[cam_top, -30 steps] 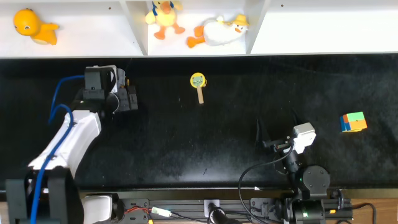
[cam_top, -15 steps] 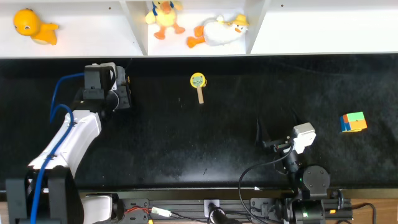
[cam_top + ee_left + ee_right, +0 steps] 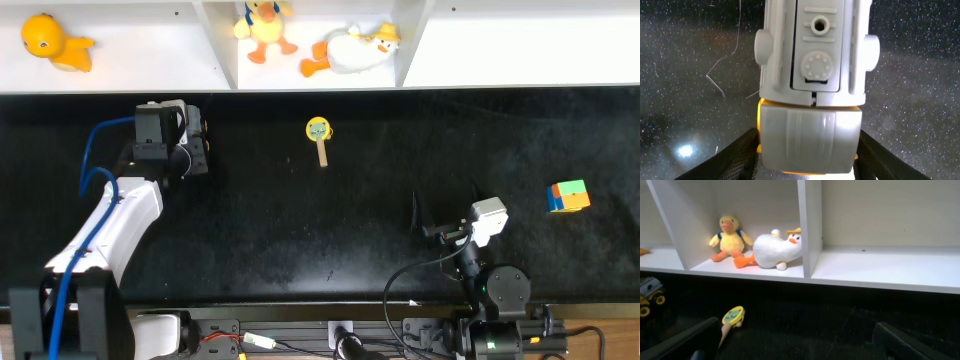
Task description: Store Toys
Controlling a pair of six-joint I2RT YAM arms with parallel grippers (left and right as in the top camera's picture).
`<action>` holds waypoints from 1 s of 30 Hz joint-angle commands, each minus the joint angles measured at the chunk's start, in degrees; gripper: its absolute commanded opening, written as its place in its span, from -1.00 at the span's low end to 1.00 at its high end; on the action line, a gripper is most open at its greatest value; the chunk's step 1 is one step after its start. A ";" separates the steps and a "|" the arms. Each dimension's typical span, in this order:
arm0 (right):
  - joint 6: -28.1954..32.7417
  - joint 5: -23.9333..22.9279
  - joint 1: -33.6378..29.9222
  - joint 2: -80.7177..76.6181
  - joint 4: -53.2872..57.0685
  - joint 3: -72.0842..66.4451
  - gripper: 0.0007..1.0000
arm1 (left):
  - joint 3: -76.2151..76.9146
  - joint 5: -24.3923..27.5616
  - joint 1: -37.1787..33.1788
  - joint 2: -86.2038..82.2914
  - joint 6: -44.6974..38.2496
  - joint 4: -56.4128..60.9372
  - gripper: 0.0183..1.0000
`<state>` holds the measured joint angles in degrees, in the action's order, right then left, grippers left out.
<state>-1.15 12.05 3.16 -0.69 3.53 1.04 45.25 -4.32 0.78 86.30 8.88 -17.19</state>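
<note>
**Counter** (image 3: 330, 240): black and speckled, with a white shelf (image 3: 500, 60) along its back edge. The shelf is divided into compartments.

**Left gripper** (image 3: 198, 158): over the back-left part of the counter, close to the shelf front. Its jaws are clamped on a white plastic toy (image 3: 812, 75), one on either side. The toy has an orange part showing at its lower end.

**Right gripper** (image 3: 797, 330): near the front edge of the counter, right of centre, facing the shelf. Its jaws stand wide apart and hold nothing.

**Stick toy** (image 3: 319, 138): a yellow-green disc on a short wooden handle. It lies flat on the counter near the back edge at about the middle, well apart from both grippers.

**Colour cube** (image 3: 568, 196): multicoloured. It sits on the counter near the right edge, alone.

**Orange duck** (image 3: 55, 42): in the left shelf compartment.

**Yellow duck plush** (image 3: 265, 28): in the middle compartment, sitting upright.

**White goose plush** (image 3: 355, 50): in the same middle compartment, lying just beside the yellow duck plush against the divider on its right.
</note>
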 commanded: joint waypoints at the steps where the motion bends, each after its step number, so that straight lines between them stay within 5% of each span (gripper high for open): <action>1: -0.15 -0.04 0.42 0.48 -0.37 -0.79 0.99 | 1.77 -0.26 0.09 -2.75 0.20 -3.76 -0.33; 10: -0.15 -0.04 0.42 0.48 -0.37 -0.79 0.99 | 5.86 0.13 0.11 -13.86 0.17 -10.21 -0.48; 12: -0.15 -0.04 0.42 0.48 -0.37 -0.79 0.99 | 5.86 1.01 0.11 -15.89 0.22 -10.01 -0.68; 13: -0.15 -0.04 0.42 0.48 -0.37 -0.79 0.99 | 5.86 1.29 0.11 -16.41 0.28 -9.73 -0.96; 30: -0.15 -0.04 0.42 0.48 -0.37 -0.79 0.99 | 15.67 3.21 -3.04 -0.79 -5.55 0.98 -0.97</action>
<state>-1.13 12.05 3.16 -0.69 3.51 1.04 55.79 -3.09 -1.17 82.74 6.28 -16.14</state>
